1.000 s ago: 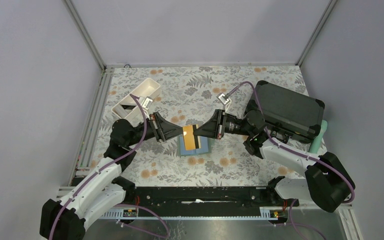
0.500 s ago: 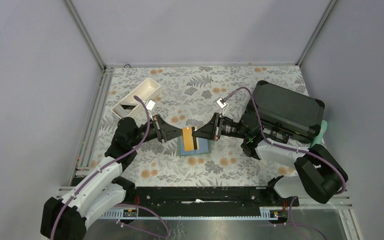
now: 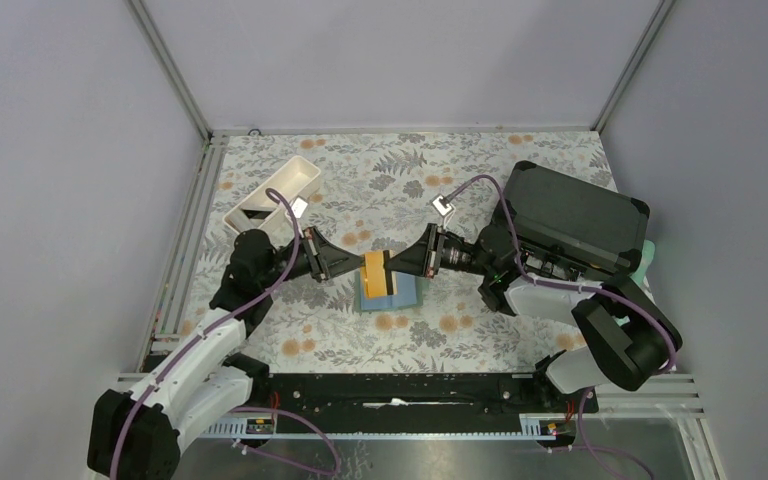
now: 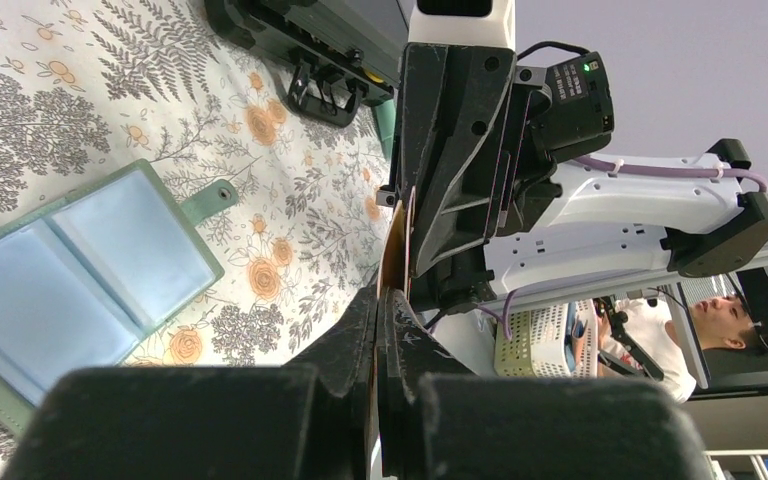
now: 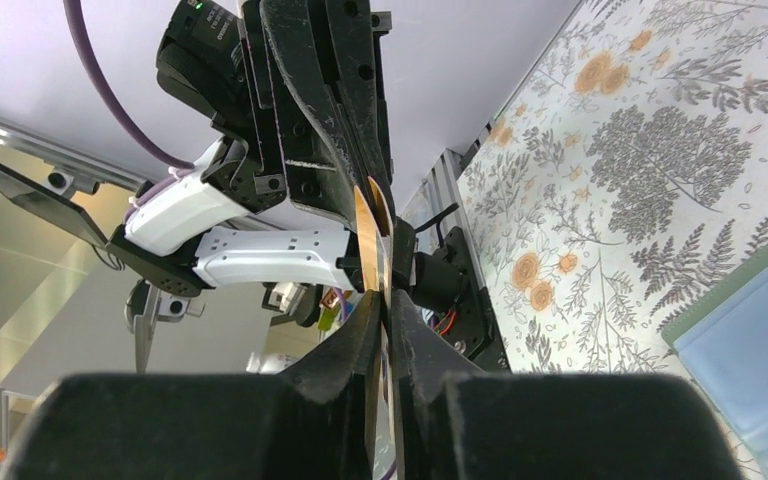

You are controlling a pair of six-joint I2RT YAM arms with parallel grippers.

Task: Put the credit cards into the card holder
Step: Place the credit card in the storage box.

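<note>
Bowing, perhaps: thin gold-orange card (image 3: 376, 273)

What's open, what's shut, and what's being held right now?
gold-orange card: held in the air over the card holder.
card holder: lying open, visible pockets look empty.
left gripper: shut on the gold-orange card.
right gripper: at the card's other end, grip unclear.
black case: closed.
</note>
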